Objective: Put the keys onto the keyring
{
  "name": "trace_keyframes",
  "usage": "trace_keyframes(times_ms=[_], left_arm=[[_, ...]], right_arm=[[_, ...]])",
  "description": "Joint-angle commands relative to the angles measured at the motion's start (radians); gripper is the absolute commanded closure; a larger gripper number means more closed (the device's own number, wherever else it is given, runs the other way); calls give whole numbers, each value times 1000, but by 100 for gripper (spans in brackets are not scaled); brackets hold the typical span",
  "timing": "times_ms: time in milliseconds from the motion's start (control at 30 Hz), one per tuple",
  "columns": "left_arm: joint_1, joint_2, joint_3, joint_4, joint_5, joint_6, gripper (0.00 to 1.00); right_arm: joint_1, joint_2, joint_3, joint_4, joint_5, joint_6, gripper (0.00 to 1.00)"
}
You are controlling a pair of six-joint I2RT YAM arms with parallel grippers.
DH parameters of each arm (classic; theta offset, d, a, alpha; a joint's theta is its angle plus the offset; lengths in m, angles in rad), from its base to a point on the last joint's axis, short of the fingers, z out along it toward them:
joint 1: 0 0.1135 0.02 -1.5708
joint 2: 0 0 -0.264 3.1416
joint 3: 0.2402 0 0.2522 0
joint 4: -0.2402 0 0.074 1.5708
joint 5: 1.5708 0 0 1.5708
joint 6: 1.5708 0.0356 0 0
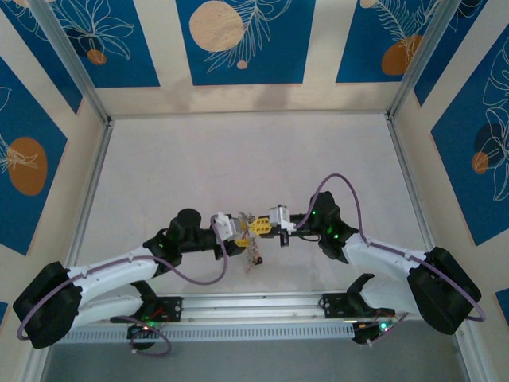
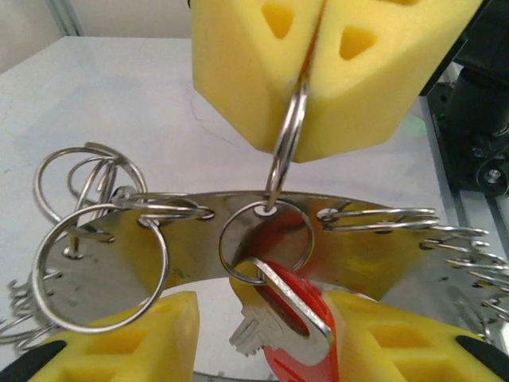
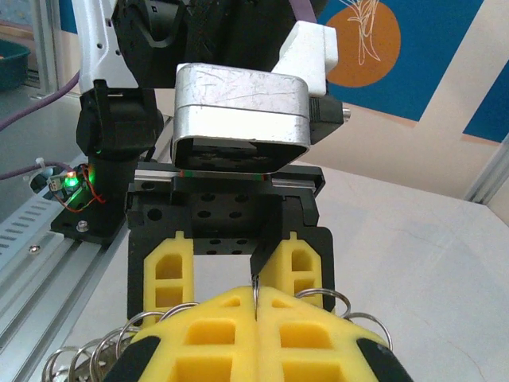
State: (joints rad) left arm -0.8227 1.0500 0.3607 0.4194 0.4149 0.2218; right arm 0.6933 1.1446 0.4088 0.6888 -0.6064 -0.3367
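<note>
My right tool [image 2: 310,56] is clamped tight on the keyring [image 2: 288,135]. The ring hangs edge-on from the tool's yellow foam pads and threads a hole in a curved metal plate [image 2: 374,255] just below them. Directly beneath that hole sits a second ring [image 2: 225,239] carrying a red-headed key [image 2: 298,314]. The key lies between the parted pads of my left tool [image 2: 262,342], close against one of them. Spare rings [image 2: 87,179] crowd the plate on both sides of the left tool, the nearest overlapping its pads and hemming in the gap. The pale surface [image 2: 143,95] spreads out behind the right tool.
</note>
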Motion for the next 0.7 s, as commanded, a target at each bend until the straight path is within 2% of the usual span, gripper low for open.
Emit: trace_keyframes(times_ms=[0,200,400,667], left_arm=[[-13,-20,-2,8,-30,52,64],[-16,-50,-2,-48,-22,87,82],[-18,-73,2,-84,-25,118,92],[-21,-124,111,-371,-115,241,100]], right_arm=[[-2,-12,25,55,-15,11,100],[-3,-20,13,62,5,12,100],[-8,-26,12,52,3,10,100],[-10,-52,42,-110,84,-22,100]])
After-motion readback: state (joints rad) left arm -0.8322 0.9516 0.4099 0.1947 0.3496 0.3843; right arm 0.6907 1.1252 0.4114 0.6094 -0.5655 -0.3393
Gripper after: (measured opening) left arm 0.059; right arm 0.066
